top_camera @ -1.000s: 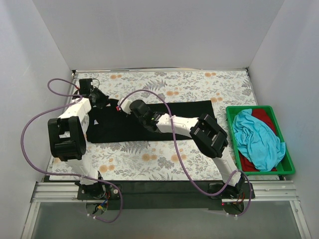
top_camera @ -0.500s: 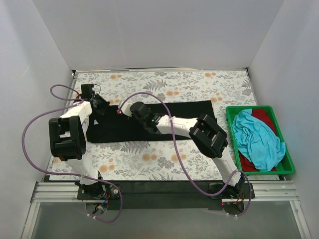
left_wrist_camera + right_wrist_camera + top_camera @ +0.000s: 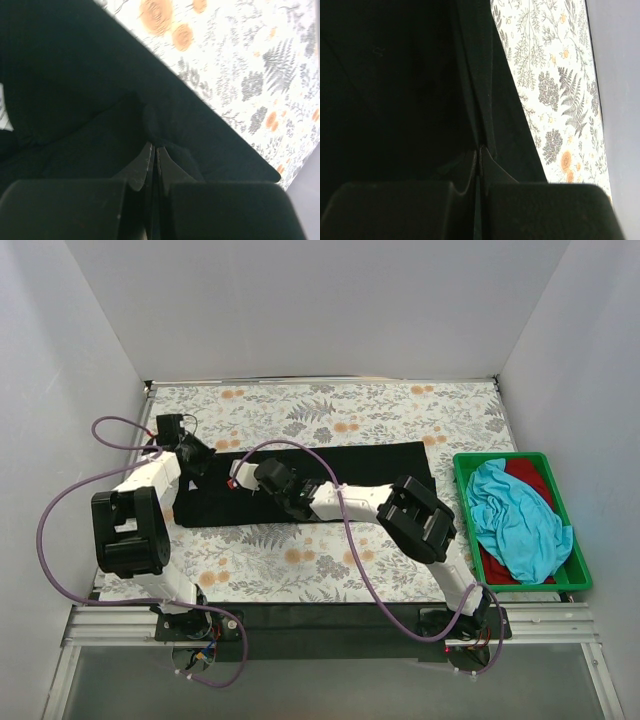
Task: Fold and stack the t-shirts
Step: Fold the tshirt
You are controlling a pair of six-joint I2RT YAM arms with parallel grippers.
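**Item 1: black t-shirt** (image 3: 350, 480). It lies spread in a long band across the middle of the desk (image 3: 400, 410), running from 9 o'clock towards 3 o'clock. The right end is flat with a straight edge. The left end is rumpled where both arms meet it. No chest mark can be made out.

**Item 2: left gripper** (image 3: 154, 151). It sits at the shirt's 10 o'clock corner and points towards 4 o'clock. It is clenched, fingertips pressed together on a small raised pinch of the black cloth. In the wrist view, the shirt's straight edge runs diagonally just past the tips, with floral desk beyond it.

**Item 3: right gripper** (image 3: 479, 154). It is just to the 3 o'clock side of the left gripper, over the shirt's left part, reaching in from the right. It is clenched on a ridge of black cloth that runs straight away from its tips.

**Item 4: turquoise t-shirt** (image 3: 515, 525). It is crumpled in the green tray (image 3: 462, 485) at the desk's 3 o'clock edge, well apart from both grippers.

**Item 5: red t-shirt** (image 3: 528, 473). It is in the same tray, mostly under the turquoise one, showing at 12 and 6 o'clock.

**Item 6: purple cables** (image 3: 55, 515). These loop along both arms.
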